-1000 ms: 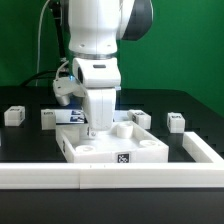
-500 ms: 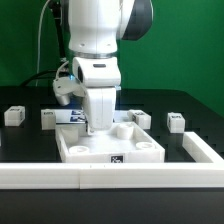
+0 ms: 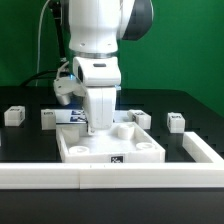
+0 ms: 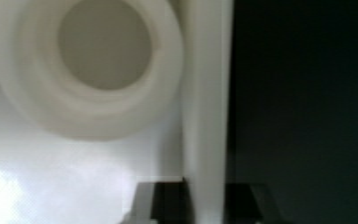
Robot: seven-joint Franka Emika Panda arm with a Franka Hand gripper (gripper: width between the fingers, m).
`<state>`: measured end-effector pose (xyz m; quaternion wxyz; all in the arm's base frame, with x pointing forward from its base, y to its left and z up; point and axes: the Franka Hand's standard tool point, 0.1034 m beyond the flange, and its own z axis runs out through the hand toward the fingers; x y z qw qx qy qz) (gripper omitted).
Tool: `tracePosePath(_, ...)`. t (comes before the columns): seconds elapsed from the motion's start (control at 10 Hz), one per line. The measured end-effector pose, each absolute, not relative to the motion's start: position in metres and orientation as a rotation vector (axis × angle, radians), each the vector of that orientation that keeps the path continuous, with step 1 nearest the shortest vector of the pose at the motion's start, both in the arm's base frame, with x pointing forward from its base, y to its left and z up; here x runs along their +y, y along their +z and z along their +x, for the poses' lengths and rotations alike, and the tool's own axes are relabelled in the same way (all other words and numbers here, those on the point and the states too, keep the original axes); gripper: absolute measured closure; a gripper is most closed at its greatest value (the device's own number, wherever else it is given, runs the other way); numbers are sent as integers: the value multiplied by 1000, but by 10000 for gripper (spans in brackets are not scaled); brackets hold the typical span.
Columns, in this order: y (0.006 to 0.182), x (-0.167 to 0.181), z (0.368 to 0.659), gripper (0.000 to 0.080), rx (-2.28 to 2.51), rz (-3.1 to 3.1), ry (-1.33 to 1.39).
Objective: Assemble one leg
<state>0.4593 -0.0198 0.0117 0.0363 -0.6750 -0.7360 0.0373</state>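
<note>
The large white square plate [image 3: 110, 150] with round holes lies just behind the front rail. My gripper [image 3: 100, 128] is down at the plate's rear edge, shut on its thin wall. In the wrist view the wall [image 4: 202, 120] runs straight between my two dark fingers [image 4: 163, 204], beside a round hole [image 4: 96, 55]. Several legs, small white blocks with tags, stand loose on the black table: two on the exterior view's left [image 3: 14, 115] [image 3: 48, 118] and two on its right [image 3: 143, 119] [image 3: 175, 122]. None of them is in the gripper.
A white rail [image 3: 60, 176] runs along the table's front, with a short white arm [image 3: 204, 149] at the exterior view's right. A flat tagged board [image 3: 70, 116] lies behind the plate, partly hidden by the arm.
The plate has turned slightly from a skewed pose to sit nearly square just behind the front rail, with the gripper still on its rear wall. Nothing has moved in the last half second.
</note>
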Motion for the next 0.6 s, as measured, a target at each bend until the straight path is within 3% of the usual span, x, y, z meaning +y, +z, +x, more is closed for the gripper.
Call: tracePosePath(0.6, 12, 39, 483, 732, -2147, -2210, 64)
